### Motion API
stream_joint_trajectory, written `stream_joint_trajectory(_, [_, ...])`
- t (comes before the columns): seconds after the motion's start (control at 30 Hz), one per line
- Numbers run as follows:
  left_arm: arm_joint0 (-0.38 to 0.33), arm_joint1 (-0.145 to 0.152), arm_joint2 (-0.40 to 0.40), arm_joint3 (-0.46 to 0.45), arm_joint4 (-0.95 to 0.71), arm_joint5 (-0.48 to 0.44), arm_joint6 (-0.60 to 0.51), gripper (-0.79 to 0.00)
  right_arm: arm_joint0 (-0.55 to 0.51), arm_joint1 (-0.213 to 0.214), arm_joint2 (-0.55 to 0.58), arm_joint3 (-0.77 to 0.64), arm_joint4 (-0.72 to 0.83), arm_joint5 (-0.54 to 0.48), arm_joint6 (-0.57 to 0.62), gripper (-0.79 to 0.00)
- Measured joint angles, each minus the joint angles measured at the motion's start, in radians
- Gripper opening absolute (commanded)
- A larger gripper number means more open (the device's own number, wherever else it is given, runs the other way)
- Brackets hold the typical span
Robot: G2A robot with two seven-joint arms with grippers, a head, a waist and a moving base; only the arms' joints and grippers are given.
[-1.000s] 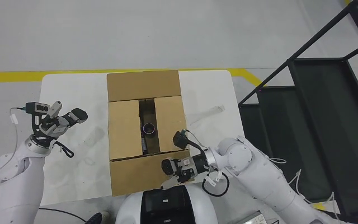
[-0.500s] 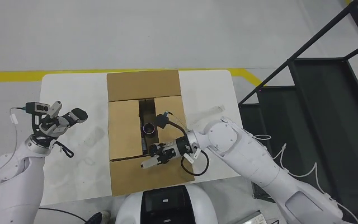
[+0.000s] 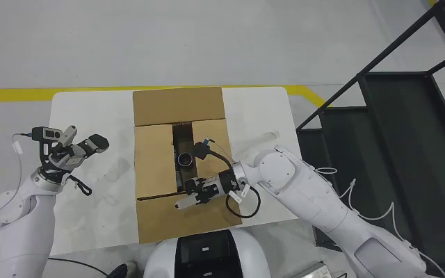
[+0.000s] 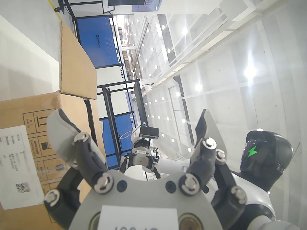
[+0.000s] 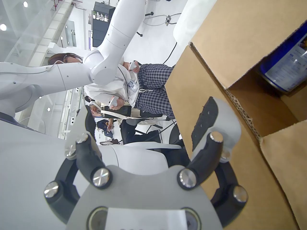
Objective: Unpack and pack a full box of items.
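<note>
The brown corrugated cardboard box (image 3: 164, 172) sits in the middle of the white counter (image 3: 261, 104). Its far flap is laid flat outward, and its two side flaps are folded in over the top. They leave only a narrow slot between them. A dark round can (image 3: 185, 159) shows through that slot. From the right wrist it reads as a blue cylinder with a pale label (image 5: 286, 69), tucked under the flap edge. A white label (image 4: 16, 166) is stuck on the box's outer wall. The right end effector (image 3: 186, 200) hangs low over the near flap with its two fingers spread wide and nothing between them. The left end effector (image 3: 85, 139) is held above the counter well to the left of the box, also wide open and empty. A faint clear plastic piece (image 3: 261, 140) lies on the counter to the right of the box. A black metal stair frame (image 3: 375, 111) stands beyond that edge.
</note>
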Motion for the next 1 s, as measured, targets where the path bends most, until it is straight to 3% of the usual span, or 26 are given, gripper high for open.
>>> stream_joint_trajectory(0.23, [0.000,0.000,0.000,0.000,0.000,0.000,0.000,0.000,0.062,-0.032,-0.044,0.039,0.070,0.036,-0.062,0.000])
stream_joint_trajectory(0.6, [0.000,0.000,0.000,0.000,0.000,0.000,0.000,0.000,0.195,-0.122,-0.178,0.247,0.117,0.097,-0.214,0.000])
stream_joint_trajectory(1.0, [0.000,0.000,0.000,0.000,0.000,0.000,0.000,0.000,0.204,-0.149,-0.176,0.310,0.031,0.163,-0.349,0.000])
